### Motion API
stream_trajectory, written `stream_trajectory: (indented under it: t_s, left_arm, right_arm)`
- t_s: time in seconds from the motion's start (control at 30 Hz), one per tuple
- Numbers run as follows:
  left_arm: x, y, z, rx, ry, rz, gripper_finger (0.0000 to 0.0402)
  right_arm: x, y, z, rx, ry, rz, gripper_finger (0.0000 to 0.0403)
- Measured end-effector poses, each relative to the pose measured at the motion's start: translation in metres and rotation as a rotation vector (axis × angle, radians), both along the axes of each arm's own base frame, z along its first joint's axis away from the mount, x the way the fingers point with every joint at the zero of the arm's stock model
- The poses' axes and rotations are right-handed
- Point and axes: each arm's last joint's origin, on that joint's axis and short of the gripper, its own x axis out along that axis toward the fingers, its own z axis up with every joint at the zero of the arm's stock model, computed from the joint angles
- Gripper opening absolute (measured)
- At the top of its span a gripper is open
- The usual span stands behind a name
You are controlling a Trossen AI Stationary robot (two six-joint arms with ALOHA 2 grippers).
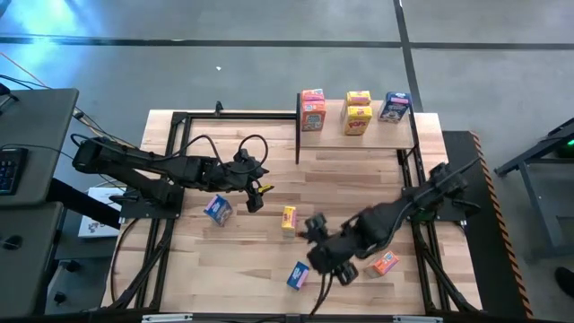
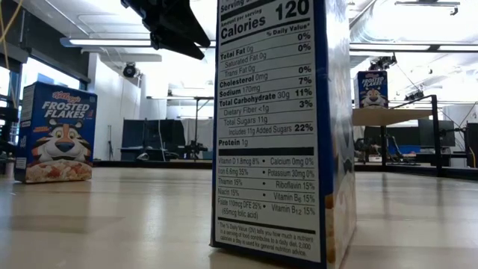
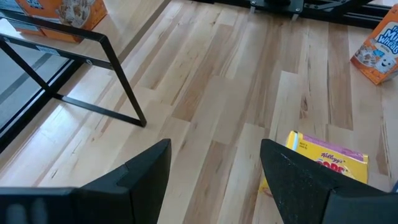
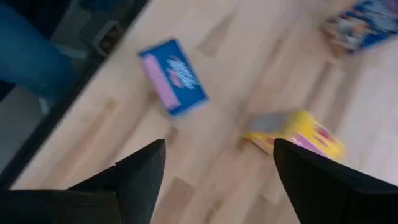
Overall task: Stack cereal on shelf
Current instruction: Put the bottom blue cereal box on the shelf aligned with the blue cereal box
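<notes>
The shelf [image 1: 359,136] stands at the table's far side and carries orange-pink [image 1: 312,109], yellow [image 1: 358,113] and blue [image 1: 395,107] cereal boxes. Loose on the table lie a blue box [image 1: 218,209], a yellow box [image 1: 289,218], another blue box [image 1: 298,274] and an orange box [image 1: 384,263]. My left gripper [image 3: 214,177] hovers open between the left blue box and the yellow box [image 3: 329,163], holding nothing. My right gripper [image 4: 217,180] hangs open above the table, with the near blue box [image 4: 173,76] and the yellow box [image 4: 298,134] ahead of it.
Black frame rails [image 1: 175,170] run along the table's left and right sides, and the shelf's thin black posts [image 3: 121,81] stand on the boards. In the low view a blue box [image 2: 276,127] fills the foreground. A person's blue-clad leg [image 4: 25,50] shows beyond the near edge.
</notes>
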Motion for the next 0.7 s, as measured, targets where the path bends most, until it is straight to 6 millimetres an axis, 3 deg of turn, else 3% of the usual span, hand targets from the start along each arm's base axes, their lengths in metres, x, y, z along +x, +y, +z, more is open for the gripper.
stream_trajectory:
  t_s: [0.3,0.7]
  left_arm:
    - [0.0,0.0,0.0,0.0,0.0,0.0,0.0239]
    - [0.0,0.0,0.0,0.0,0.0,0.0,0.0239]
  right_arm:
    - [0.017,0.03,-0.035,-0.016,0.018,0.114,0.0291]
    - [0.041,0.032,-0.064,-0.055,0.015,0.202,0.0291]
